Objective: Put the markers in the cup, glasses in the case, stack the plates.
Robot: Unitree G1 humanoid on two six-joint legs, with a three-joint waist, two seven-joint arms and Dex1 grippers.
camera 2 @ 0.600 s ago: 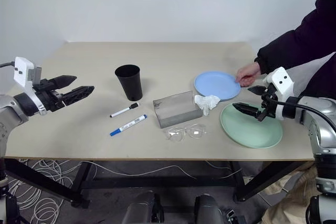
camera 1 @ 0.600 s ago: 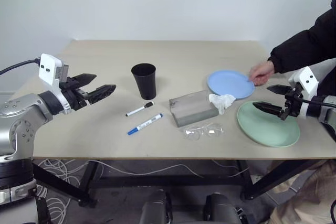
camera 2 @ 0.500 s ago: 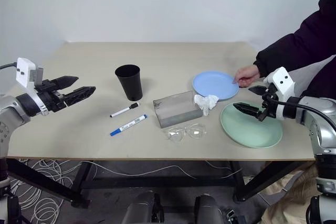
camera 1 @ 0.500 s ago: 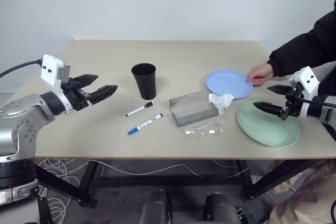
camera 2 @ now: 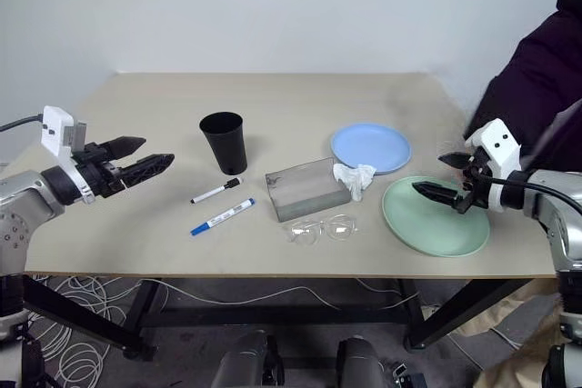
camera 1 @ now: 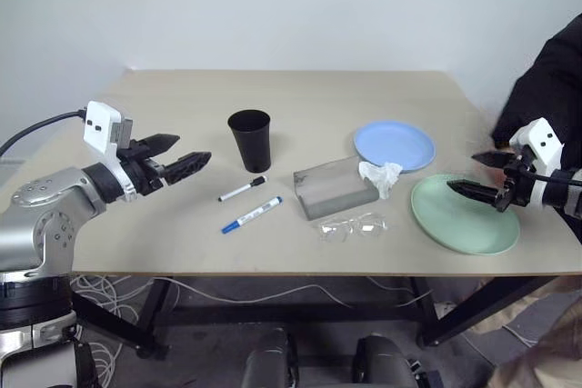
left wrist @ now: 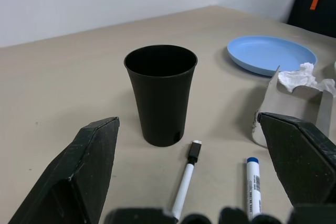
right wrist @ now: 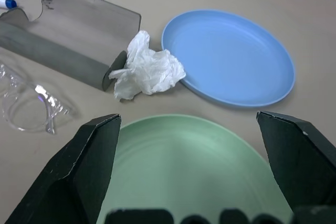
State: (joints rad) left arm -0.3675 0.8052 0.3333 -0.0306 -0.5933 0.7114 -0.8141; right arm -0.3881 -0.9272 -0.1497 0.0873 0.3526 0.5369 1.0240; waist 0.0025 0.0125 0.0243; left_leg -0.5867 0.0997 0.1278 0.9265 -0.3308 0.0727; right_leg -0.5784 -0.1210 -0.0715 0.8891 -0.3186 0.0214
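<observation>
Nothing on the beige table (camera 1: pixel 300 97) is put away yet. The tall black plastic cup (camera 1: pixel 249 140) stands upright near the middle. Two thin white markers lie just beside it at its 6 o'clock: one with a black cap (camera 1: pixel 242 189) and one with a blue cap (camera 1: pixel 251 214). The grey box-shaped case (camera 1: pixel 335 187) sits at the cup's 4 o'clock with its see-through lid up. A crumpled white tissue (camera 1: pixel 383 175) touches the case's far end. The clear glasses (camera 1: pixel 354 225) lie just in front of the case. The round light blue plate (camera 1: pixel 395 144) and the bigger mint green plate (camera 1: pixel 464 213) lie apart on the right.

The left gripper (camera 1: pixel 180 159) hangs in the air with its jaws wide open and empty, pointing at the cup and markers. The right gripper (camera 2: pixel 441 178) hangs over the green plate, jaws open and empty too.

The markers look like a good first job. The left jaws should come down across the middle of the black-capped marker, close gently, then lift and tip it into the cup without knocking the cup over.
</observation>
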